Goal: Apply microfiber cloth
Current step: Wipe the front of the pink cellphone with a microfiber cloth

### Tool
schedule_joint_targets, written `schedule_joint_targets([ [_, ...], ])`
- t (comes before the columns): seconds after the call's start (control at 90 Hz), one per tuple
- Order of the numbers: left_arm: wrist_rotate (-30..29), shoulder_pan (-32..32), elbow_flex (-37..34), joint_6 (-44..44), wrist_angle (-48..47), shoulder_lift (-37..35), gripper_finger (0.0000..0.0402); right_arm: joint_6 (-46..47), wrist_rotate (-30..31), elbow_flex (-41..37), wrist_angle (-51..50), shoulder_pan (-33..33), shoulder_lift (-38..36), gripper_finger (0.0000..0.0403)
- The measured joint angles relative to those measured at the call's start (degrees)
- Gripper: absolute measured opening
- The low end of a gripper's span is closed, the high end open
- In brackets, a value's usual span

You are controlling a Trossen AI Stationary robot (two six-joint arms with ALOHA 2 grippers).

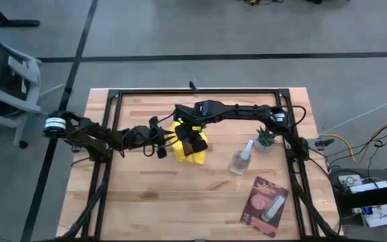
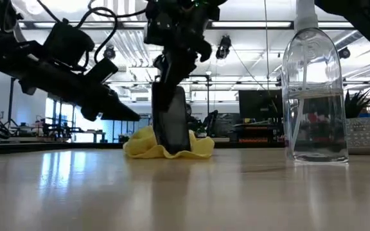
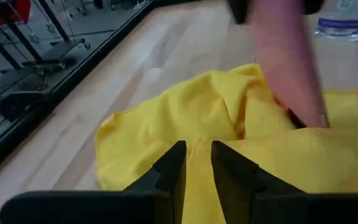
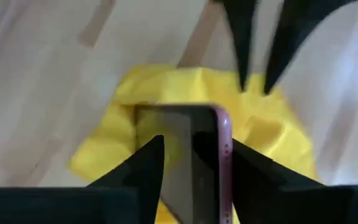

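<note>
The yellow microfiber cloth (image 1: 195, 153) lies bunched on the wooden table near its middle, also seen in the low view (image 2: 143, 146). My right gripper (image 1: 192, 136) reaches in from the right and is shut on a phone (image 2: 172, 122) with a dark screen and a pink rim, standing on the cloth. My left gripper (image 1: 168, 144) comes from the left. It hangs just above the cloth's left part (image 3: 166, 118) with a narrow gap between its fingers and nothing in it. My right gripper pinches the phone between its two fingers, one on the screen and one on the back, coming from above and pointing down along the phone. The phone stands nearly upright, with its lower end (image 2: 175, 149) on the microfiber cloth.
A clear spray bottle (image 1: 240, 160) stands right of the cloth, and a small potted plant (image 1: 266, 138) sits beyond it. A pink-and-dark flat packet (image 1: 264, 205) lies at the near right. A black frame (image 1: 200, 92) runs round the table's edges.
</note>
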Motion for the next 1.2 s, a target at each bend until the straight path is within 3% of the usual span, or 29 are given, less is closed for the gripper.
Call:
schedule_joint_targets([
  [0.233,0.0,0.0,-0.5,-0.6,-0.7,0.0,0.0059,-1.9,8.7,0.0,2.9,0.1,-0.4,0.0175],
  [0.444,-0.1,0.0,-0.6,-0.6,-1.3,-0.1,0.0059,0.7,9.0,0.0,-0.1,0.2,-2.6,0.0173],
  [0.622,0.0,0.0,-0.7,-0.6,-1.4,0.0,0.0059,3.6,8.8,-0.2,-5.4,0.1,-3.2,0.0145],
  [0.789,3.1,0.0,-0.7,-0.6,-1.3,0.0,0.0059,6.1,8.4,-5.8,-4.3,0.1,-2.6,0.0112],
  [1.044,3.5,0.0,-0.7,-2.6,-1.9,0.0,0.0059,8.6,8.9,-18.9,9.5,0.1,-1.7,0.0057],
  [1.2,5.5,0.0,-0.7,-5.0,-3.9,0.9,0.0059,9.2,11.3,-23.0,12.0,0.0,-1.5,0.0021],
])
